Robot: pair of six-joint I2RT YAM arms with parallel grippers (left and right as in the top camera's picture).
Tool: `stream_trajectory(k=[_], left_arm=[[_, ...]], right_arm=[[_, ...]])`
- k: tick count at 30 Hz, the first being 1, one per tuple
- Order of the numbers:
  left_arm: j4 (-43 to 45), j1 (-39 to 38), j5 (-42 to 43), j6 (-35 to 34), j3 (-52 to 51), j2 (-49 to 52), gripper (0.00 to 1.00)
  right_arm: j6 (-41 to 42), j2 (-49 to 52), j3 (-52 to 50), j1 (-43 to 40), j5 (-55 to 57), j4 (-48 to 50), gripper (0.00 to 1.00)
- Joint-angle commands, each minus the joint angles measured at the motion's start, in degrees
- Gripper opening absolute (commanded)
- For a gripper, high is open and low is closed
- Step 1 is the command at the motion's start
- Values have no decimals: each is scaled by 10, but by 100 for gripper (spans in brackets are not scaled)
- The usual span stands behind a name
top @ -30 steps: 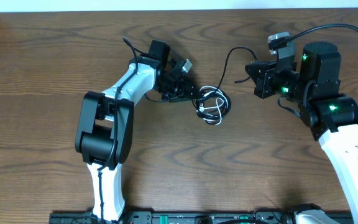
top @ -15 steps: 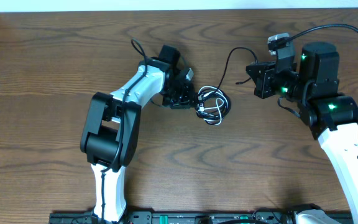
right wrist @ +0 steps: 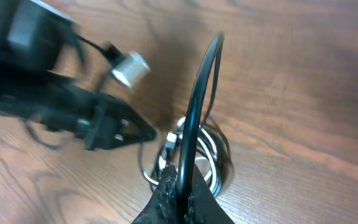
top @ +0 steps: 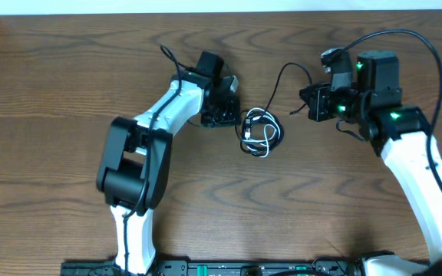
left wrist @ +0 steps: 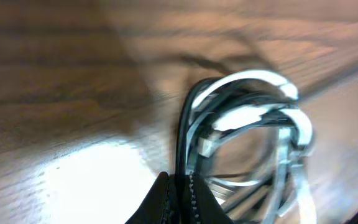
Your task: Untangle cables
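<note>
The cables lie in one loose coil on the table; being light, limp and springy, they will probably drag along whole unless one side is anchored. Just left of the coil, the left gripper pinches its near strands. To the coil's right, the right gripper is clamped on the black cord arcing out of it, which seems a sound place to pull.

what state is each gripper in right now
Left gripper: closed, pinching the edge of the cable coil.
Right gripper: closed, holding the black cable.
</note>
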Motion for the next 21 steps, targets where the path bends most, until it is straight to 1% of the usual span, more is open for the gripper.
stream_trajectory(k=[1,7,10,14,21], left_arm=[[12,2,-5,29,20,-87,7],[36,-7,-5,29,20,-172,7],[49,-15,-5,29,20,-196,8],[60,-23,-5,29,20,-213,7],[76,-21,-6,29,20,-215,8]], right_arm=[[-6,28,9,-4,1,-2,1],[-6,65,9,-4,1,0,1],[-6,76,9,-4,1,2,1],[-6,81,9,-4,1,3,1],[-3,82,9,-3,-3,8,1]])
